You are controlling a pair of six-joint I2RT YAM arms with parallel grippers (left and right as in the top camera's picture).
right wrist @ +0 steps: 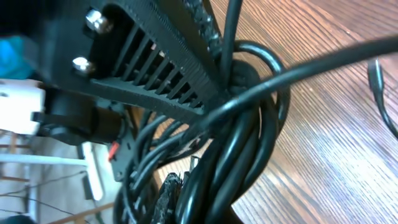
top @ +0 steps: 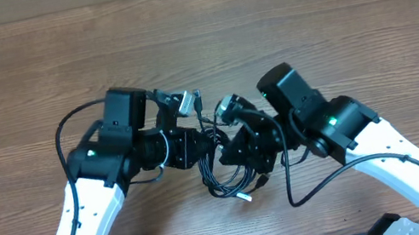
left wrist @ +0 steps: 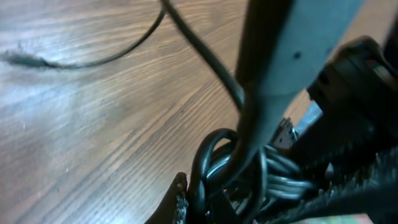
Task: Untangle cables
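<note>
The cables (top: 224, 177) form one tangled black bundle of loops hanging between both arms at the table's middle, with a pale plug (top: 245, 198) at its lower end. My left gripper (top: 203, 148) is shut on the bundle from the left. My right gripper (top: 231, 152) is shut on it from the right, almost touching the left one. In the left wrist view the coils (left wrist: 249, 177) are pinched by my left gripper (left wrist: 199, 210); one thin cord runs off to a plug (left wrist: 25, 60) hanging above the wood. In the right wrist view several strands (right wrist: 245, 146) pass through my right gripper (right wrist: 193, 205).
The wooden table (top: 193, 25) stretches wide behind the arms. Thicker arm wiring (top: 61, 135) (top: 292, 194) loops out at the left arm and below the right arm. The left gripper's ribbed black finger (right wrist: 155, 62) crowds the right wrist view.
</note>
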